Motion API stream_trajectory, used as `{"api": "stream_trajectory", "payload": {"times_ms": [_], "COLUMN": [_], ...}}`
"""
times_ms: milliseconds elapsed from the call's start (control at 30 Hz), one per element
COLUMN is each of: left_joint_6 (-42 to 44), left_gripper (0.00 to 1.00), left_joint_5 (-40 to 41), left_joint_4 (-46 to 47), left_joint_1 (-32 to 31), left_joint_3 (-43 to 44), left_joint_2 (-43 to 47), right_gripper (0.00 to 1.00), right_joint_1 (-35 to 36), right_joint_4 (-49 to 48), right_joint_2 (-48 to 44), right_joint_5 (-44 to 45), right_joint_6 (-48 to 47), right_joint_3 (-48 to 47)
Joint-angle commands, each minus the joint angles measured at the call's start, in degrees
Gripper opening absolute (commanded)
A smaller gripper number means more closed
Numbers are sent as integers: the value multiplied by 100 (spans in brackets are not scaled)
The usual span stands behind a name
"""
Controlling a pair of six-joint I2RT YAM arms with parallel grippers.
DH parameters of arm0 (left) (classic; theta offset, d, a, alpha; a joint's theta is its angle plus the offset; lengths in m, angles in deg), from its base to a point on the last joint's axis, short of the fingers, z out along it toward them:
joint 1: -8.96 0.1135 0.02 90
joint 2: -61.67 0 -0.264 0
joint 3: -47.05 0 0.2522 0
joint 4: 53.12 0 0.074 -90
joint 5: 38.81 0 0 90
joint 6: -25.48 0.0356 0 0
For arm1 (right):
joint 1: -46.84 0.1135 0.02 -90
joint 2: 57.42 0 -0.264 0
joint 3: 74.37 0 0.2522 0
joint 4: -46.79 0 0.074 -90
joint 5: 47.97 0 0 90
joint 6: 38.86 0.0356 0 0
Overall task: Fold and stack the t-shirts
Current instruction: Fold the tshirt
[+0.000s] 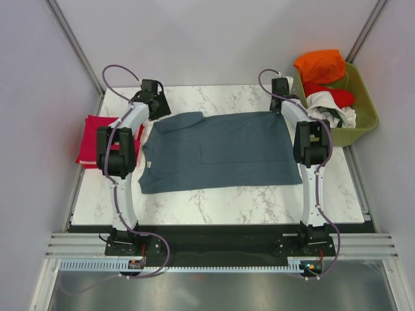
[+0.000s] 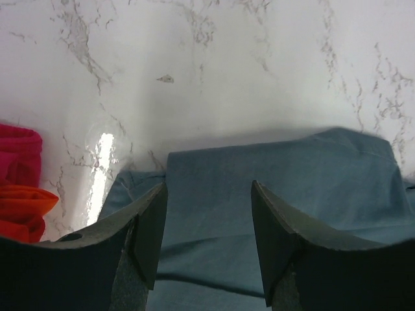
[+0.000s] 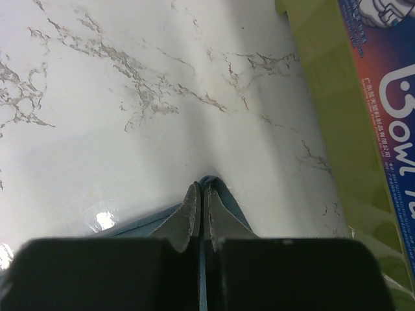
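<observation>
Along the far edge of the blue-grey t-shirt [image 1: 220, 149] we see the right gripper [image 3: 200, 188] pinching a corner it mostly hides, the left gripper [image 2: 209, 197] spread above the other.

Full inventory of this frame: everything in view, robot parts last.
blue-grey t-shirt: 1, slate blue-grey, spread flat mid-table
crimson t-shirt: 1, crimson, folded, table's left edge
orange garment: 1, orange, top of basket pile
red garment: 1, red, in basket
white garment: 1, white, in basket
basket: 1, olive green, far right
table: 1, white marble
left gripper: 1, black, open over blue-grey t-shirt's far-left edge
right gripper: 1, black, shut on its far-right corner
</observation>
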Motion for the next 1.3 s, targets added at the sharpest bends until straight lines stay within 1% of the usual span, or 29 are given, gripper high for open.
{"api": "stream_trajectory", "payload": {"times_ms": [0,133,200,267,500,567,600,700,767,800,833,867,900,967,1033,1100,1167,1267], "left_joint_6": [204,134,108,125,90,55,20,2,11,11,20,20,37,64,99,116,116,151], "left_gripper": [61,61,63,64,58,52,46,43,35,29,21,20,13,11,5,2,2,2], "left_joint_5": [135,258,302,189,-40,-111,-128,-146,-146,-137,-94,-76,-32,21,30,12,-5,3], "left_joint_4": [-270,-393,-385,-411,-472,-534,-525,-534,-534,-534,-534,-543,-534,-534,-525,-499,-438,-17], "left_joint_1": [24,15,15,15,15,24,24,33,33,24,24,24,24,24,15,7,-2,-55], "left_joint_3": [300,230,195,221,318,379,388,441,520,538,581,599,617,608,608,591,538,240], "left_joint_2": [-135,-153,-179,-240,-425,-477,-478,-495,-504,-504,-487,-460,-399,-320,-188,-92,67,399], "right_gripper": [0,0,0,0,0,0,0,0,0,0,0,0,0,0,0,0,0,0], "right_joint_1": [-44,-44,-44,-53,-71,-88,-88,-80,-88,-97,-106,-106,-106,-97,-97,-106,-106,-106], "right_joint_4": [69,69,78,69,78,69,78,78,78,78,78,78,78,69,69,26,-18,-62], "right_joint_2": [14,-3,6,6,-3,-3,-3,-3,-12,-12,-3,-12,-21,-38,-99,-249,-406,-635], "right_joint_5": [-21,-12,-21,-21,-21,-21,-21,-21,-12,-21,-12,-12,-12,-30,-56,-74,-74,-74], "right_joint_6": [21,21,22,22,22,48,48,48,48,57,57,65,66,83,92,118,127,127], "right_joint_3": [-57,-65,-56,-65,-48,-30,-21,-13,-4,14,5,5,22,31,84,206,295,453]}}
